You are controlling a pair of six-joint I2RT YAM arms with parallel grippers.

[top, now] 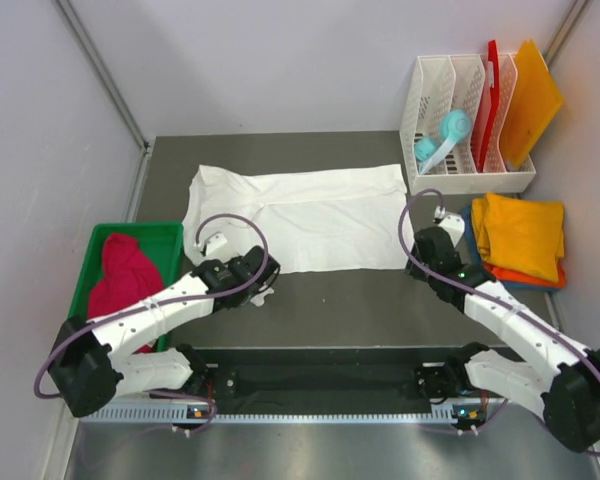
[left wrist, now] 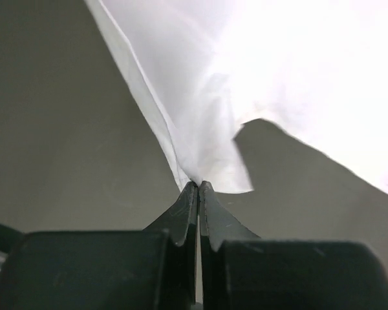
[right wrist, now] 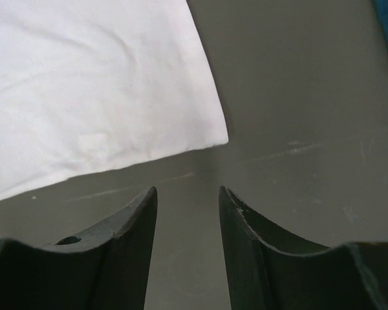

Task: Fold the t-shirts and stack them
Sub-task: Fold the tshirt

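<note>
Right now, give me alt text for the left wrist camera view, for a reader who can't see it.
Two dark fingers at the bottom centre are pinched shut on the edge of a white t-shirt. The brightly lit cloth fans up and to the right over a dark grey table.

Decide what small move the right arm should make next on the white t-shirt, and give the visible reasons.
Probably ease the right gripper forward onto the white t-shirt's near corner and close. The left gripper is already shut on its near edge, while the right jaws stand open just short of the cloth.
</note>
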